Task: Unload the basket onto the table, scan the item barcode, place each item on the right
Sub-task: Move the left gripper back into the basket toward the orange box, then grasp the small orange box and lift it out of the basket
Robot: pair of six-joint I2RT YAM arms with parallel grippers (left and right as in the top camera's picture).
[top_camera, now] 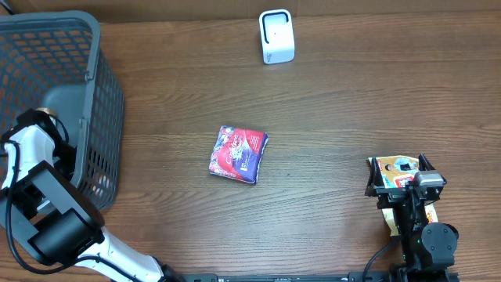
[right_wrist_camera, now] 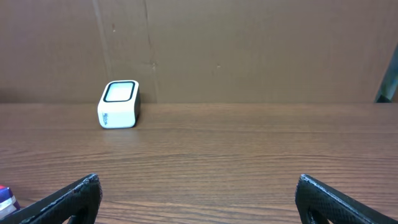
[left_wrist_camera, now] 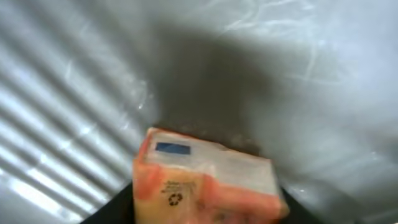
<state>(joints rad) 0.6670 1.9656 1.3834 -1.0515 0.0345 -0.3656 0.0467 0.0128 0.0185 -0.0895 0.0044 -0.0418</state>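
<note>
L arm reaches down into the gray mesh basket (top_camera: 95, 39) at the table's (top_camera: 352, 102) left edge. L wrist cam is blurry: an orange box (left_wrist_camera: 205, 177) w/ a white top face, a blue label patch and a recycling mark on its front sits low in frame, close to the lens, against the basket's pale ribbed wall. Left gripper (left_wrist_camera: 205, 211) shows only as dark shapes at the box's lower corners, so can't tell if the jaws are clamped on it or just around it.

White scanner (top_camera: 276, 37) stands upright at the far side of the table, window facing the arms (also seen in R wrist cam, up left). A red/blue packet (top_camera: 239, 154) lies flat mid-table, well apart from scanner and basket.

Right gripper (right_wrist_camera: 198, 186) is held well above the near right of the table, jaws wide apart, nothing between them. In the overhead view something orange/yellow and printed shows under it, possibly another pkg.
</note>
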